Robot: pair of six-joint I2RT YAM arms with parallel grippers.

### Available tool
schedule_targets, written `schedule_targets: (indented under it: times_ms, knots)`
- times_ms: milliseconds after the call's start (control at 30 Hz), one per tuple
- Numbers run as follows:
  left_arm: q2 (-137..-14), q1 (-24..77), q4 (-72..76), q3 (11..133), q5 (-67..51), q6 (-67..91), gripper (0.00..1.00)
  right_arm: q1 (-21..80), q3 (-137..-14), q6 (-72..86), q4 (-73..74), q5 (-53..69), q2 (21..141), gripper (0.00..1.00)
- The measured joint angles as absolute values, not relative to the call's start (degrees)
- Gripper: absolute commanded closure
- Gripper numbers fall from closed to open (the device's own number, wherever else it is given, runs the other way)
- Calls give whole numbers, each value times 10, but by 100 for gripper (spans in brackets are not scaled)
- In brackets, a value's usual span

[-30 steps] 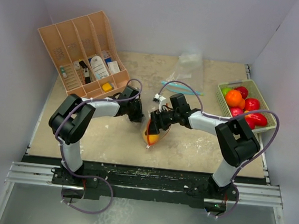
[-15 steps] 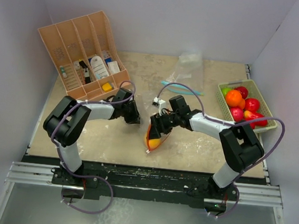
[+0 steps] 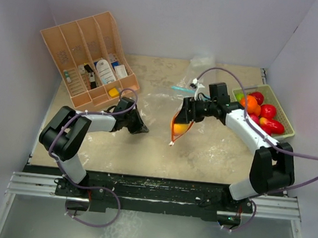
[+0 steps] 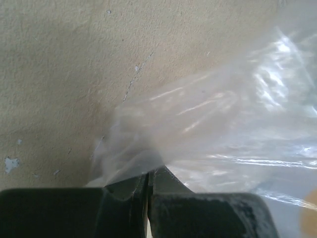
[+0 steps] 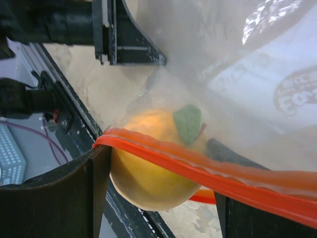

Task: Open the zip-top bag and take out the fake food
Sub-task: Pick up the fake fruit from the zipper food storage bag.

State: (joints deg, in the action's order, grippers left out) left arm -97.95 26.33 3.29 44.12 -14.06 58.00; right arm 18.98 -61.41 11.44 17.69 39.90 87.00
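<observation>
The clear zip-top bag (image 3: 159, 105) is stretched flat between my two grippers. My left gripper (image 3: 139, 129) is shut on a corner of the bag's film (image 4: 223, 114), its jaws pressed together (image 4: 148, 177). My right gripper (image 3: 182, 121) holds a yellow-orange fake fruit (image 5: 148, 173) with a green leaf at the bag's mouth. The orange zip strip (image 5: 198, 167) runs across the fruit between the fingers (image 5: 74, 193). The fruit's lower half bulges out below the strip. More fake food (image 3: 249, 104) lies in the pale green tray (image 3: 277, 99) at the right.
A pink compartment organiser (image 3: 89, 53) with small items stands at the back left. Another clear bag (image 3: 202, 67) and a teal strip (image 3: 179, 89) lie at the back centre. The left gripper shows close by in the right wrist view.
My right gripper has risen and moved back and to the right with the fruit and the bag's mouth. The left gripper stayed shut on the bag, which is now pulled taut.
</observation>
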Motion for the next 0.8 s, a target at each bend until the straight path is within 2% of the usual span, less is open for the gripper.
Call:
schedule_targets:
  times_ms: [267,433,667,800]
  knots:
    - [-979,262,35,441,-135,580,100,119,-743,89,255,396,885,51]
    - [-979,262,35,441,-135,580,100,85,-749,87,263,405,885,51]
    - [-978,260,23,448,-133,573,100,87,-729,93,261,429,885,51]
    - [-973,259,5,453,-124,563,100,76,-726,115,253,421,884,48]
